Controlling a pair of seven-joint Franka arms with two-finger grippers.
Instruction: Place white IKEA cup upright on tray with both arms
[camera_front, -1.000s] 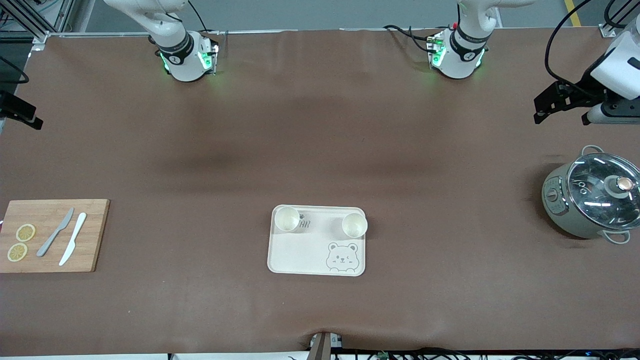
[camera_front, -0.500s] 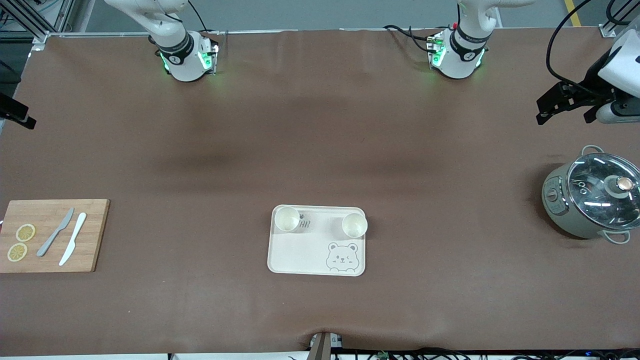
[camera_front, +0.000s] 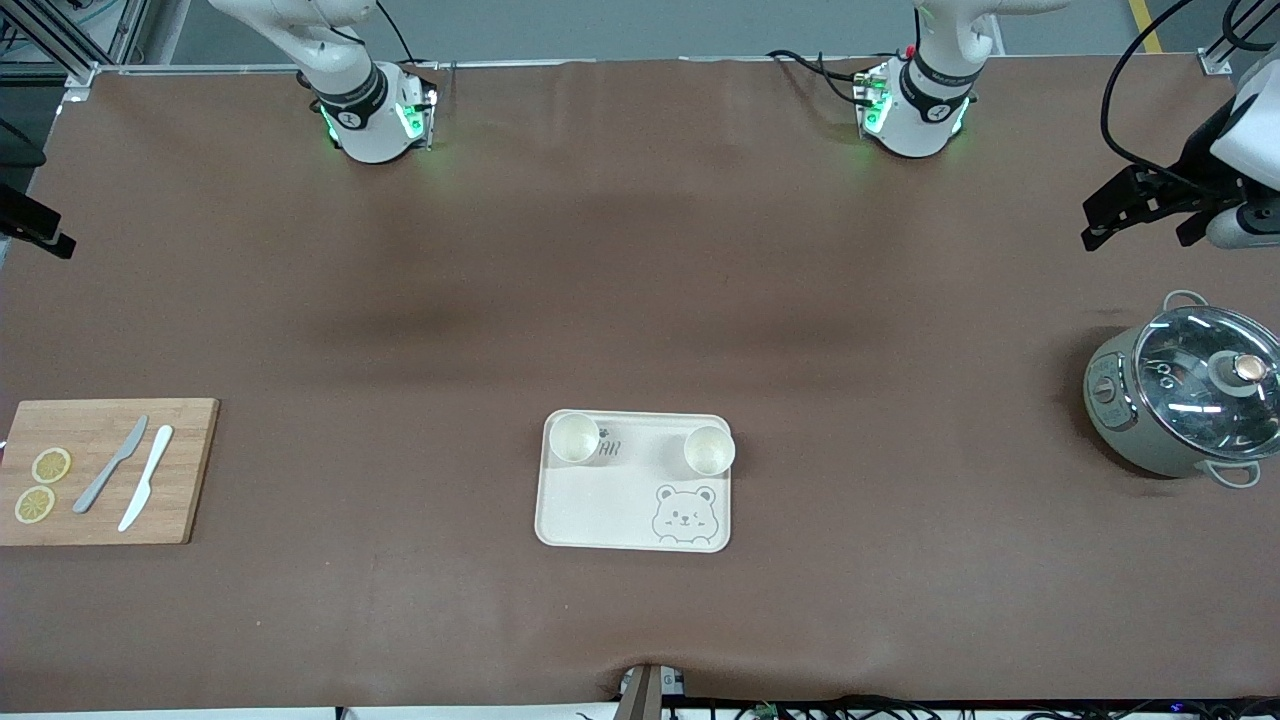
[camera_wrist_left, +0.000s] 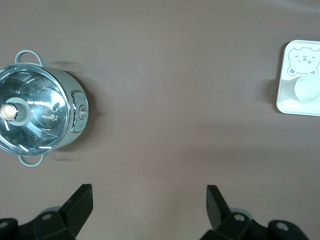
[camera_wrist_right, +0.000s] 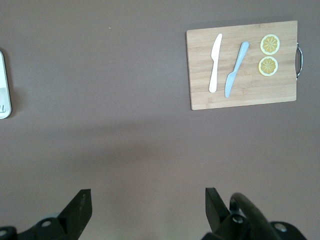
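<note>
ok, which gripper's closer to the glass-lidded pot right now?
Left. The left gripper hangs open in the air just off the pot, at the left arm's end of the table. The right gripper, also open, is up by the cutting board at the right arm's end.

Two cups (camera_front: 574, 438) (camera_front: 709, 450) upright on the tray (camera_front: 600, 510), along its edge farther from the front camera.

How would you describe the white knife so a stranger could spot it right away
Look to the wooden cutting board at the right arm's end of the table. Two knives lie side by side on it, next to two lemon slices. The white knife lies farther from the slices than the grey knife.
</note>
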